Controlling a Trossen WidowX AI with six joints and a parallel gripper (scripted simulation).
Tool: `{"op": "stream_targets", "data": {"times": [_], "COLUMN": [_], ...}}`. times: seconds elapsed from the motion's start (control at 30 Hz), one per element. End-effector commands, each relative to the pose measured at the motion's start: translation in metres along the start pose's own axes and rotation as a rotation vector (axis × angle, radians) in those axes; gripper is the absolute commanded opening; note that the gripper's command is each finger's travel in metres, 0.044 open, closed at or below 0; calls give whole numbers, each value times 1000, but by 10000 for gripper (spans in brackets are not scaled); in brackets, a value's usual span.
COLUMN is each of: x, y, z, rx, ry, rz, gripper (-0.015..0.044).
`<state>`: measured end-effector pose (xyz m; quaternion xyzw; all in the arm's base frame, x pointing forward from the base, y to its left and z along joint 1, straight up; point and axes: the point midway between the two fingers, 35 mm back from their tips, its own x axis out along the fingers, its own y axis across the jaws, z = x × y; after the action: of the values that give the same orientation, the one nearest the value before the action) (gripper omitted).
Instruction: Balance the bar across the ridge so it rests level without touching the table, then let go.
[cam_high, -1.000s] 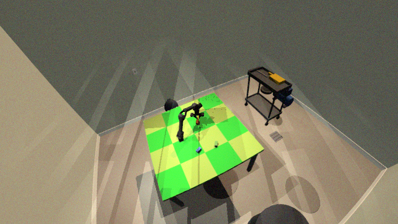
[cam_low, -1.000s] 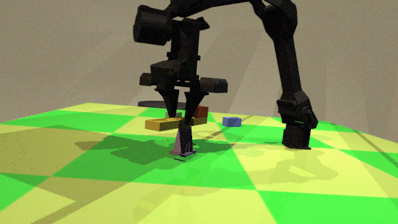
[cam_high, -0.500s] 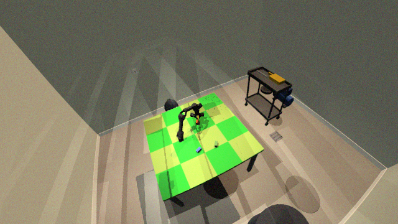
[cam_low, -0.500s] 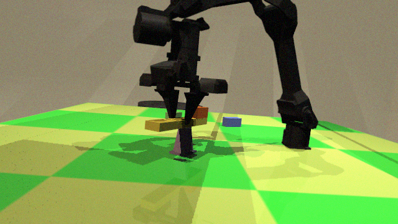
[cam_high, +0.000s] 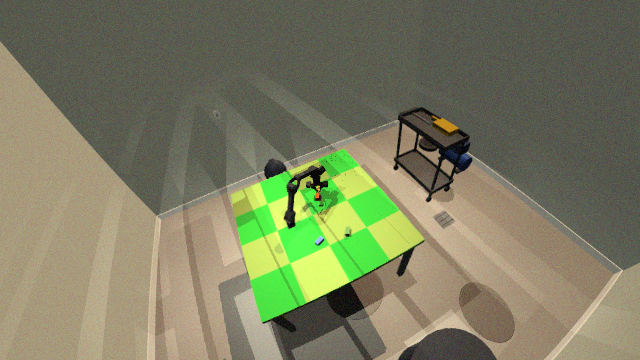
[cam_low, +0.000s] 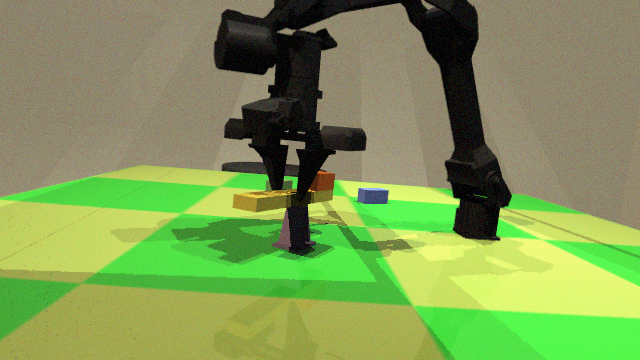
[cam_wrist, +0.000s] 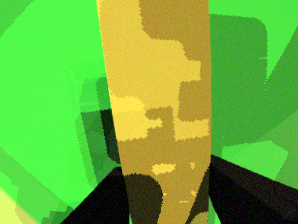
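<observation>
The yellow bar (cam_low: 257, 201) (cam_wrist: 155, 75) is held flat and looks about level, clear of the table. An orange block (cam_high: 317, 196) (cam_low: 324, 181) sits on its right end in the exterior view. My gripper (cam_low: 290, 194) (cam_wrist: 164, 171) points down and is shut on the bar near its middle, one finger on each side. The ridge (cam_low: 299, 227), a narrow purple wedge, stands on the table (cam_high: 320, 275) directly under the held part. Its top meets the bar's underside in the exterior view; whether they touch I cannot tell. In the wrist view the bar hides most of what is below.
A blue block (cam_high: 319, 240) (cam_low: 373, 196) lies on the table towards the top view's side. A small grey-green object (cam_high: 348, 231) stands to its right in that view. The arm's base (cam_high: 290, 220) (cam_low: 475, 220) is on the table. A trolley (cam_high: 422, 170) stands beyond the table.
</observation>
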<state>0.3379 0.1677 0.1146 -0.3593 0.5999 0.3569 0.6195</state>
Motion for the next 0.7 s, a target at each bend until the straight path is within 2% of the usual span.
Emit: {"op": "stream_targets", "data": {"times": [0.0, 0.67], "x": [0, 2], "y": [0, 0], "z": [0, 0], "rx": [-3, -3], "ry": [-3, -3], "rz": [-1, -1], "gripper": [0, 0]}}
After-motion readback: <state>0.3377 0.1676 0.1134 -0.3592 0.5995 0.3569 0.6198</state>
